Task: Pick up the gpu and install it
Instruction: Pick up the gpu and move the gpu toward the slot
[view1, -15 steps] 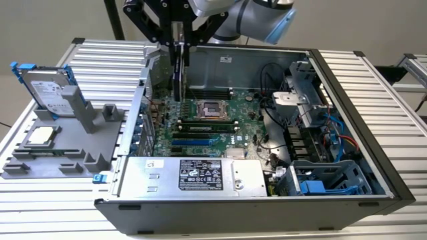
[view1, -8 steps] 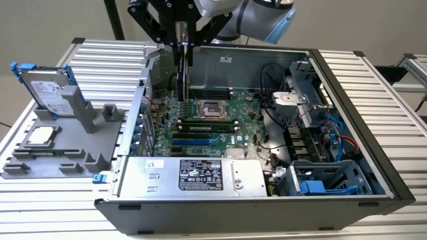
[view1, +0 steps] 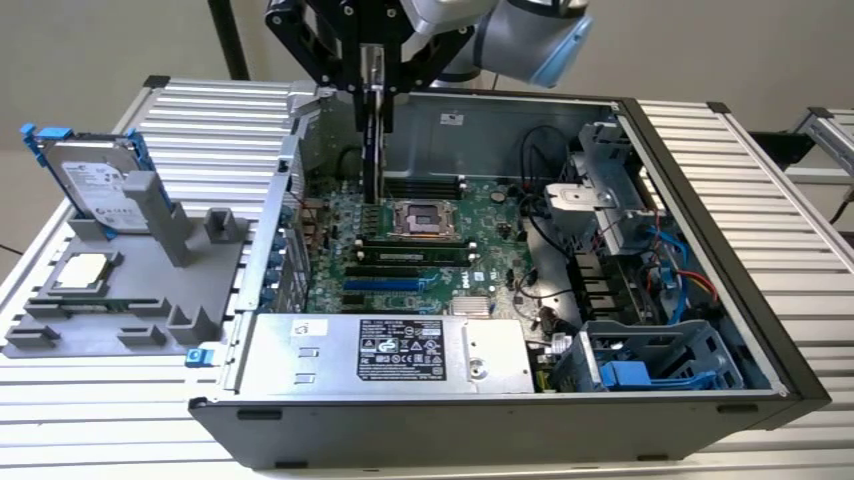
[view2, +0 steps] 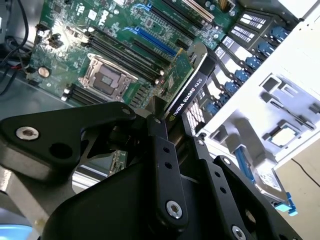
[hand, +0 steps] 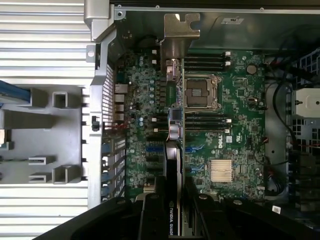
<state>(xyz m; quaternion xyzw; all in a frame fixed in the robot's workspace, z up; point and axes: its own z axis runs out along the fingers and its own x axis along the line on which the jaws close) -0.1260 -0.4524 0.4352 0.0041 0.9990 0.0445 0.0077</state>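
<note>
The gripper (view2: 179, 125) is found closed on the gpu (view2: 189, 90), with a black finger (view2: 160, 140) clamped against each face of the card's upper end. The card is held on edge over the open computer case (view1: 534, 420). In the exterior view its long axis is close to vertical, with the lower end pointed down at the motherboard (view1: 400, 270), just beside the CPU socket (view1: 427, 217). Contact with the board cannot be confirmed. In the second wrist view a green circuit board and a black cooler block with pale lettering are noted.

The case is laid on its side on a ribbed aluminium table (view1: 747, 200). On the exterior view's left, a grey fixture (view1: 120, 290) carries an upright hard drive (view1: 100, 185) with blue rails and a square silver chip (view1: 83, 270). A plain beige wall (view1: 107, 40) is recorded behind.
</note>
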